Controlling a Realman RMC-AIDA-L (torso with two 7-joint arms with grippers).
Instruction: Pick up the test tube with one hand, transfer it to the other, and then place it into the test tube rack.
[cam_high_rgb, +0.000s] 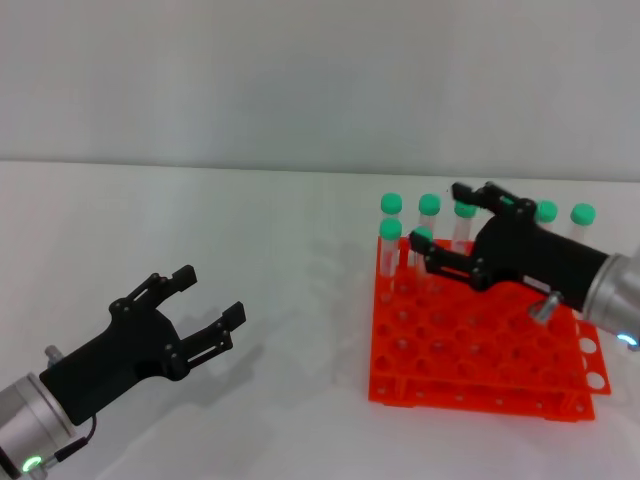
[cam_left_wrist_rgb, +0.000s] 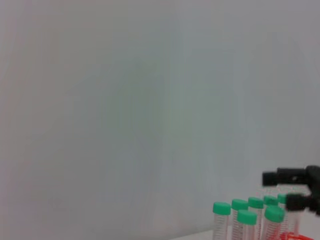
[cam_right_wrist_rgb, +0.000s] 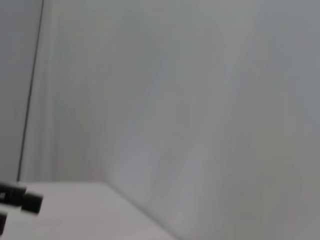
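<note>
I see my right gripper (cam_high_rgb: 440, 215) spread wide above the test tube rack (cam_high_rgb: 470, 350); my left gripper (cam_high_rgb: 212, 300) hangs wide, well left.

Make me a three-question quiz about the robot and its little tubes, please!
1. Where is the right gripper?
A. Above the orange test tube rack
B. Lying on the table far from the rack
C. Out of sight

2. What colour are the tube caps?
A. Red
B. Green
C. Blue

3. How is the left gripper?
A. Shut on a tube
B. Open and empty
C. Shut on nothing

Answers:
1. A: the head view shows it over the rack's back rows, among the tubes.
2. B: every cap standing in the rack is bright green.
3. B: its fingers are spread apart with nothing between them.
</note>
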